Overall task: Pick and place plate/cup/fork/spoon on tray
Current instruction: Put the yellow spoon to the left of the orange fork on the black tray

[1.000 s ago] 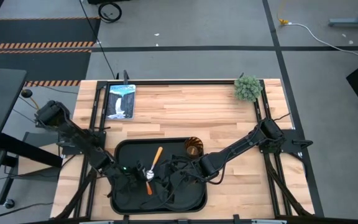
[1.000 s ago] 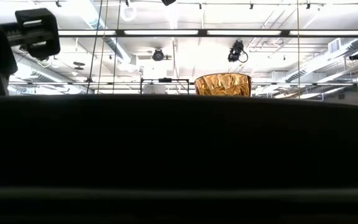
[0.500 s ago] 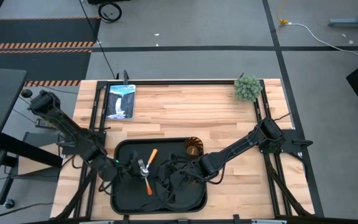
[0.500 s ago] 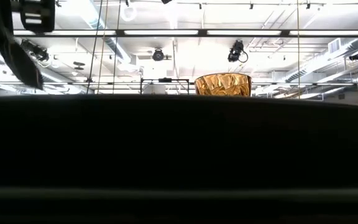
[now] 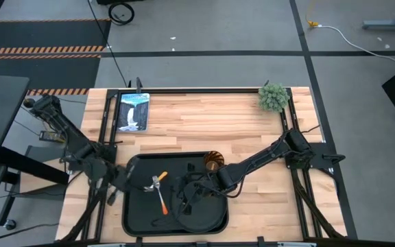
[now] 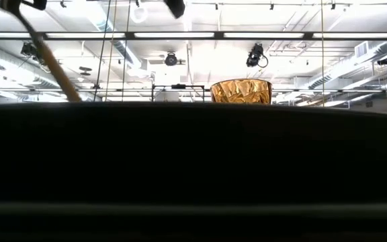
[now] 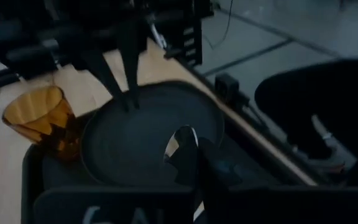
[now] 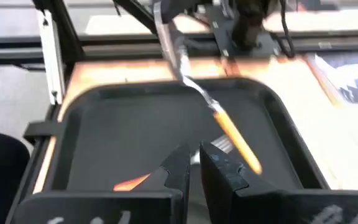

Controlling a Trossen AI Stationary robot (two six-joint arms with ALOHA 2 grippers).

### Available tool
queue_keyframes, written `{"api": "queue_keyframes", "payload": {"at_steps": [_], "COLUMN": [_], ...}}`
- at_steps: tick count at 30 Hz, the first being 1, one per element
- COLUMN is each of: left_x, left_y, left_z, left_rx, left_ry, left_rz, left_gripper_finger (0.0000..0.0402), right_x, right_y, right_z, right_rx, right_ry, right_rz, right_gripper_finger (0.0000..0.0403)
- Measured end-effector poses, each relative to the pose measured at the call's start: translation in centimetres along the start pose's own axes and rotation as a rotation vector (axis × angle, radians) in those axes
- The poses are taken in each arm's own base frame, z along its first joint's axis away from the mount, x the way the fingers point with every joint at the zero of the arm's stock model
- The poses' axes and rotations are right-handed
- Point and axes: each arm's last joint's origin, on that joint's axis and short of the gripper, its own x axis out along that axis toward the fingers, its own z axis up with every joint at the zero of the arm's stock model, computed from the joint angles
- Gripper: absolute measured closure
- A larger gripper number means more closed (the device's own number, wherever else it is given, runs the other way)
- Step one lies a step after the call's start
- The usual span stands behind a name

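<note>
The black tray (image 5: 130, 209) lies near the table's near edge. The round black plate (image 7: 135, 146) lies in the tray's right half. The amber cup (image 5: 213, 162) stands upright in the tray's far right corner. The red-orange fork (image 8: 129, 182) lies flat on the tray floor. My left gripper (image 5: 146, 182) is above the tray's left part, shut on the spoon (image 8: 229, 134). My right gripper (image 8: 194, 165) is shut and empty, pointing down over the plate's edge. My left gripper pinches the spoon's silver bowl (image 7: 180, 142) between its two fingers. The neck and yellow-orange handle (image 8: 232, 140) slant down from the hold toward the tray floor. I cannot tell whether the handle's end touches the tray. My right gripper's tips stand at the plate's rim (image 7: 128, 107). I cannot tell whether they touch it.
A small green plant (image 5: 273, 97) stands at the far right corner and a framed picture (image 5: 133, 111) lies at the far left. Bare wood lies between them and the tray. Black frame rails (image 5: 105, 130) run along both table sides.
My left gripper has drawn back toward the table's left edge and risen, keeping hold of the spoon. The spoon has come up off the tray floor with it, and its handle now slants down from the hold. The right gripper has stayed over the plate.
</note>
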Motion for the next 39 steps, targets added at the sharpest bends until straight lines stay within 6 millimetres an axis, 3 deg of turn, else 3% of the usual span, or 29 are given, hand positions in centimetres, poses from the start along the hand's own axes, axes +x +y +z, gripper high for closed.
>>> {"api": "queue_keyframes", "payload": {"at_steps": [8,15,17,27,31,39], "left_x": [-1.8,-1.9,-1.9,-0.1,0.6,0.8], "left_y": [0.5,-0.4,-0.5,-0.1,1.0,2.8], "left_z": [0.8,0.3,0.0,-1.4,-2.0,-2.8], "left_rx": [-0.075,-0.291,-0.382,-0.947,-1.201,-1.364], "left_ry": [-0.087,0.012,0.064,0.283,0.317,0.328], "left_rz": [-0.046,-0.358,-0.376,-0.192,-0.064,0.106], "left_gripper_finger": [0.0391,0.0391,0.0391,0.0391,0.0391,0.0391], "right_x": [2.7,4.1,4.2,4.6,4.4,4.4], "right_y": [-0.1,-0.9,-1.2,-2.3,-2.4,-2.8], "right_z": [-1.3,-2.0,-1.8,-2.0,-2.0,-2.2], "right_rx": [-0.045,-0.031,-0.026,-0.030,-0.115,-0.219], "right_ry": [-0.050,-0.035,-0.038,0.010,0.033,0.060], "right_rz": [0.020,0.007,0.005,0.023,0.015,-0.032], "right_gripper_finger": [0.0318,0.0279,0.0277,0.0278,0.0279,0.0279]}}
